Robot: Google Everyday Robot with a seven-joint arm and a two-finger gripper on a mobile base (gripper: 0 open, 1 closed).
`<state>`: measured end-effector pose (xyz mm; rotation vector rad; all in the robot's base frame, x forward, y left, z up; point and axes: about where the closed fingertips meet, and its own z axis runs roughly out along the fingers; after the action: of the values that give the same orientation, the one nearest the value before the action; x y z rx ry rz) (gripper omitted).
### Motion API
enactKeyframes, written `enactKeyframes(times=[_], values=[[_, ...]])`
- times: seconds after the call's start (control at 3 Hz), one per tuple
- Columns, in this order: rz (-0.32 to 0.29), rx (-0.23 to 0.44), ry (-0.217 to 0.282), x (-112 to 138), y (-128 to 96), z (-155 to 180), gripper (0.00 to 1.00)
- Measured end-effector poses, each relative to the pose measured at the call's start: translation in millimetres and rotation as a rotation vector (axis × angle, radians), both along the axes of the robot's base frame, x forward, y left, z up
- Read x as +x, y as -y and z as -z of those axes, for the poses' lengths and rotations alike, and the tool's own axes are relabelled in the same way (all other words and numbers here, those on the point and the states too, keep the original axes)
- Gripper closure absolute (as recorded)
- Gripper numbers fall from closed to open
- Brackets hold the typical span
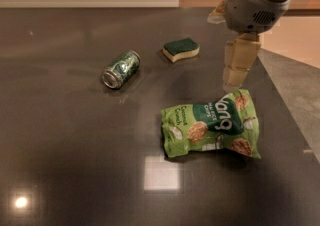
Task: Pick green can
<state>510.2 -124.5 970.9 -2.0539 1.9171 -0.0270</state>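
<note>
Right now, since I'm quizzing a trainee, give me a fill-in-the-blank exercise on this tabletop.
The small green metal drink can lies on its ____ on the dark table.
In the camera view, the green-topped yellow sponge sits to the can's ____.
The robot's gripper hangs just above the flat, crinkled light-green snack bag, far from the metal ____.
Missing words: side; right; can.
</note>
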Motion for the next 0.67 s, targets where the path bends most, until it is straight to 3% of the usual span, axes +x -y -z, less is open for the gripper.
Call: enactKeyframes(times=[0.67], values=[[-0.24,-0.017,-0.023,40.4,-71.8,16.1,0.0]])
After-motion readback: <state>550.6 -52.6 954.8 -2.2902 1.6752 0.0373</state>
